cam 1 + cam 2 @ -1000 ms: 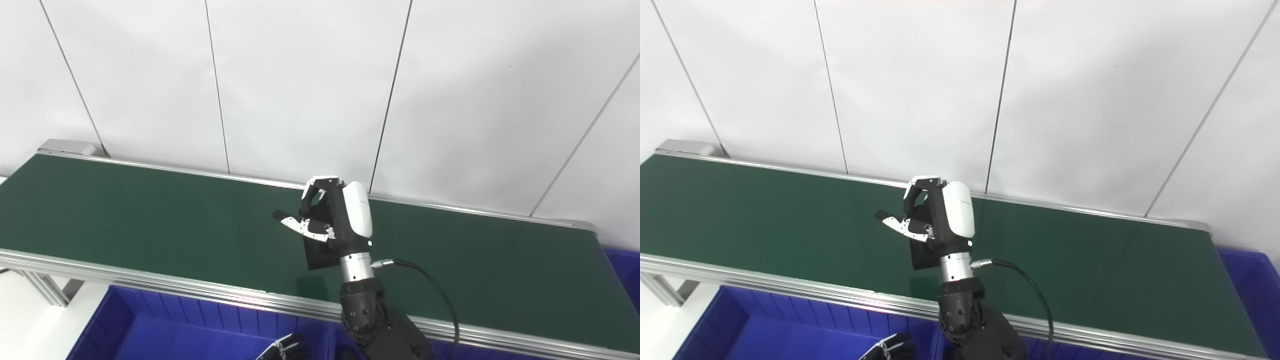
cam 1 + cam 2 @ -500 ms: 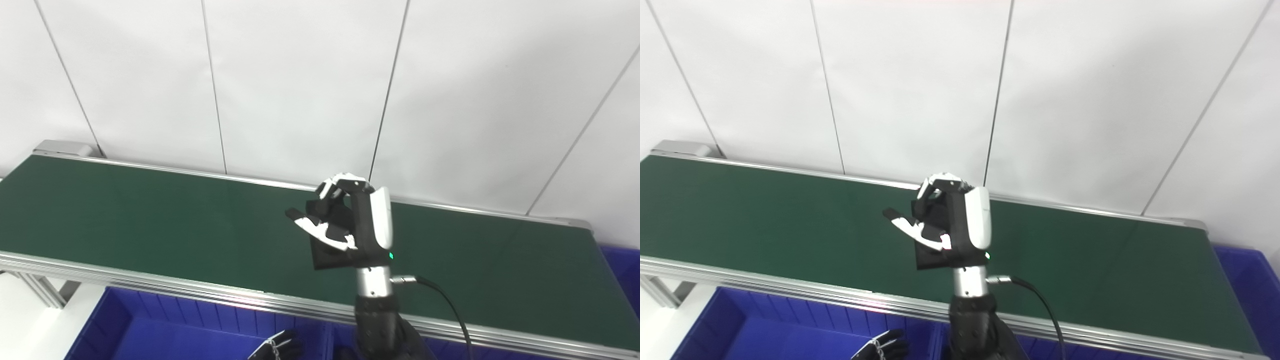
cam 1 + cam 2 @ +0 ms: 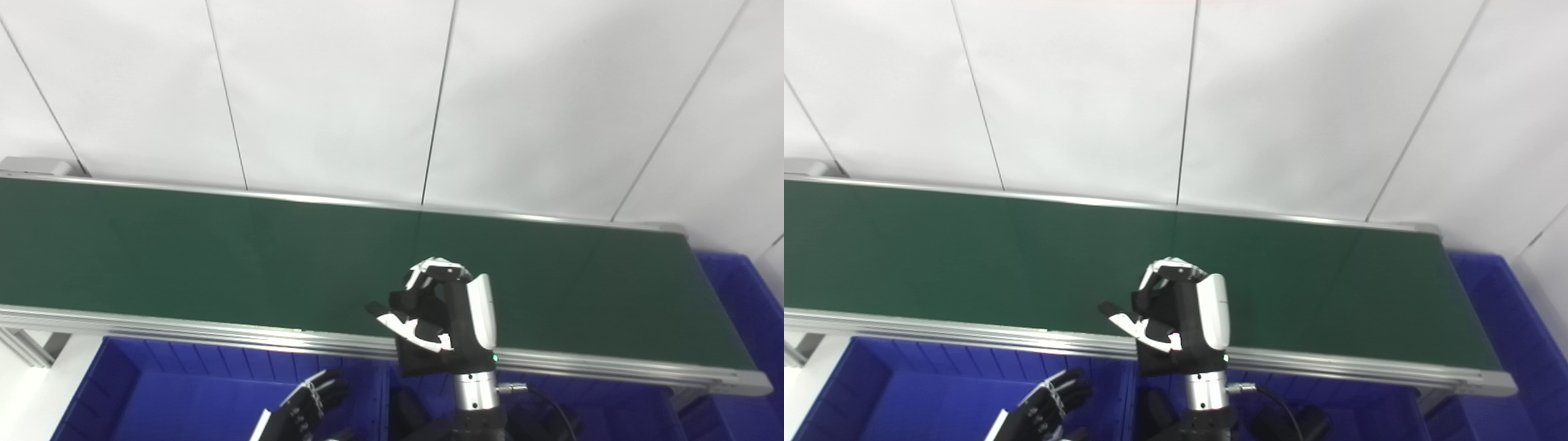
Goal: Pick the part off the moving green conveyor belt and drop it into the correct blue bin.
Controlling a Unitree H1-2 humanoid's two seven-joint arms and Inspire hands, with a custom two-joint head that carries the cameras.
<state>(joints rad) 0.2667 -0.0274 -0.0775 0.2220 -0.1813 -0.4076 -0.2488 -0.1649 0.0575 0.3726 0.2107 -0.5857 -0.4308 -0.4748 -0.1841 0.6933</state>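
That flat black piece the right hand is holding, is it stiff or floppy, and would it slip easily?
The flat black part probably is stiff: it juts below the right hand with straight edges and no sag. It seems light, since the fingers and thumb alone hold it up. Its thin, smooth-looking face may slip if the pinch loosens.

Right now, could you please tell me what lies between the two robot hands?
Blue bin interior, the bins' dividing wall, black parts in the bin and a metal edge rail, in both eye views. The right hand holds the flat black part; the left hand is open.
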